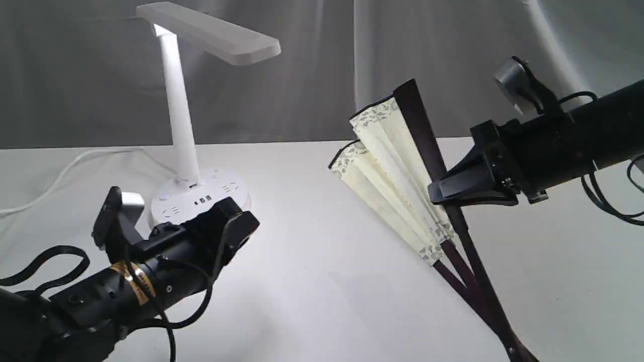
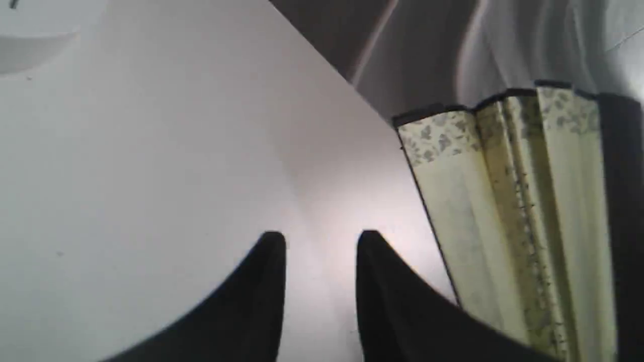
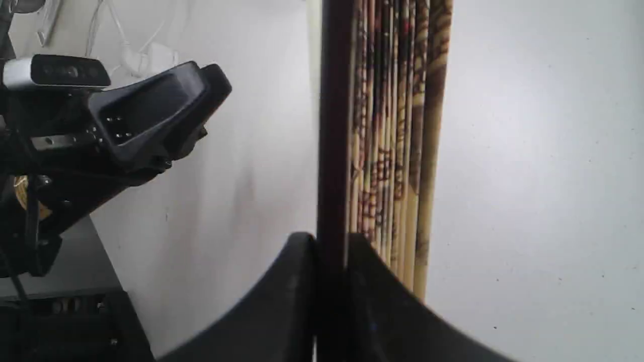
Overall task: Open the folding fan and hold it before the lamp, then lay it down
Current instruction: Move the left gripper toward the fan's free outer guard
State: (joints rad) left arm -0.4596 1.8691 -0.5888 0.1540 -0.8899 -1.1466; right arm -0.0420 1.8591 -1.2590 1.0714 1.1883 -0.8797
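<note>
Opening looks half done: the cream pleated paper fan with maroon guards [image 1: 390, 166], right of centre, is partly spread, one guard clamped in the right gripper [image 3: 329, 246]; the empty, part-open left gripper [image 2: 322, 239] must next draw the free edge toward the white plastic lamp [image 1: 176, 100], upper left.

The lamp [image 1: 177, 100] stands on the table [image 1: 312, 281] near its back edge, left of the middle; its cord [image 1: 65, 173] runs toward the left edge. The left gripper [image 2: 322, 244] is before the lamp's base. The fan [image 1: 392, 166] slants over the table's right half, in the right gripper [image 1: 443, 193].
</note>
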